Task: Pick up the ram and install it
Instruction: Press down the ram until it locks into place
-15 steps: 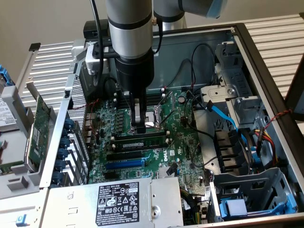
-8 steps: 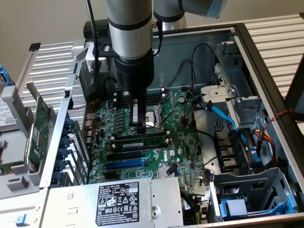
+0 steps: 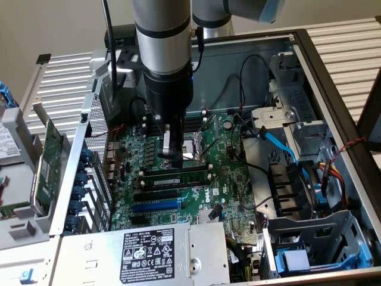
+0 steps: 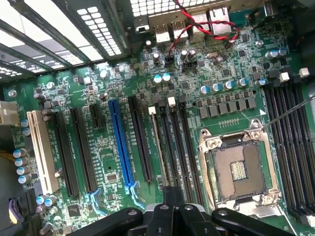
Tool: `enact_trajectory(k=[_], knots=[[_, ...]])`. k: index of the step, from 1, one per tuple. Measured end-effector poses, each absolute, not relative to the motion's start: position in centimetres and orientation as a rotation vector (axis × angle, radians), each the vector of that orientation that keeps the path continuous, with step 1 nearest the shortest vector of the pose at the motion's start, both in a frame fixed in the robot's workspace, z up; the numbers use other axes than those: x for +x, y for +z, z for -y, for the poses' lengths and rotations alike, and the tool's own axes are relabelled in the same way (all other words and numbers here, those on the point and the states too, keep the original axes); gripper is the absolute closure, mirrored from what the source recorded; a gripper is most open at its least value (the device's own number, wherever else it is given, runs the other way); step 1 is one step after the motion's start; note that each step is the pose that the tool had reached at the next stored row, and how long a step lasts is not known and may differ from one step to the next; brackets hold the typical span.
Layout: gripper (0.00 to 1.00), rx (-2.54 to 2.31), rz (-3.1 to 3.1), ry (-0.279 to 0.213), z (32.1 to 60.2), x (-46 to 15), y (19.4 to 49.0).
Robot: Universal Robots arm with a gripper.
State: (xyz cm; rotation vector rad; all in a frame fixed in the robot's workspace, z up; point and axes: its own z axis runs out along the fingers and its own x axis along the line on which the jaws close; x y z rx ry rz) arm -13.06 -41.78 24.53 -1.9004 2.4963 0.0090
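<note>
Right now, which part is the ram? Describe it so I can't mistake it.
Inside the open case, find the silver CPU socket. The ram stands in the slot beside it: a thin green stick with a pale label, unlike the bare black and blue slots nearby.

Even, fairly bright daylight; case interior dimmer

The slatted surface (image 3: 345, 42) glares pale outside the case (image 3: 321, 89); the arm (image 3: 164, 47) shades the motherboard (image 3: 196, 167) beneath the jaws. On the wrist view, vent slots (image 4: 162, 6) beyond the jaws blow out white, and the gripper (image 4: 172, 216) blurs dark.
</note>
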Motion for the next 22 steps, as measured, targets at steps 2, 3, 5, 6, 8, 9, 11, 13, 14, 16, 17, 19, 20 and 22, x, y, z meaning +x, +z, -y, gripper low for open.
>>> enact_trajectory(k=[2, 3, 5, 6, 8, 9, 11, 13, 14, 16, 17, 19, 20, 22], knots=[[0.89, -1.866, -2.522, 0.009, 41.78, -13.07, 24.54], [0.89, -1.847, -2.536, 0.009, 41.77, -13.07, 24.53], [0.89, -1.811, -2.561, 0.009, 41.77, -13.06, 24.53], [0.89, -1.793, -2.574, 0.009, 41.77, -13.06, 24.53], [0.89, -1.757, -2.599, 0.009, 41.78, -13.06, 24.53], [0.89, -1.739, -2.611, 0.009, 41.78, -13.06, 24.53], [0.89, -1.701, -2.635, 0.009, 41.77, -13.07, 24.53], [0.89, -1.664, -2.659, 0.008, 41.77, -13.07, 24.54], [0.89, -1.646, -2.670, 0.008, 41.77, -13.07, 24.53], [0.89, -1.608, -2.693, 0.008, 41.78, -13.06, 24.54], [0.89, -1.589, -2.704, 0.008, 41.78, -13.06, 24.53], [0.89, -1.551, -2.726, 0.008, 41.78, -13.06, 24.53], [0.89, -1.531, -2.738, 0.008, 41.77, -13.07, 24.53], [0.89, -1.491, -2.759, 0.008, 41.78, -13.06, 24.53]])
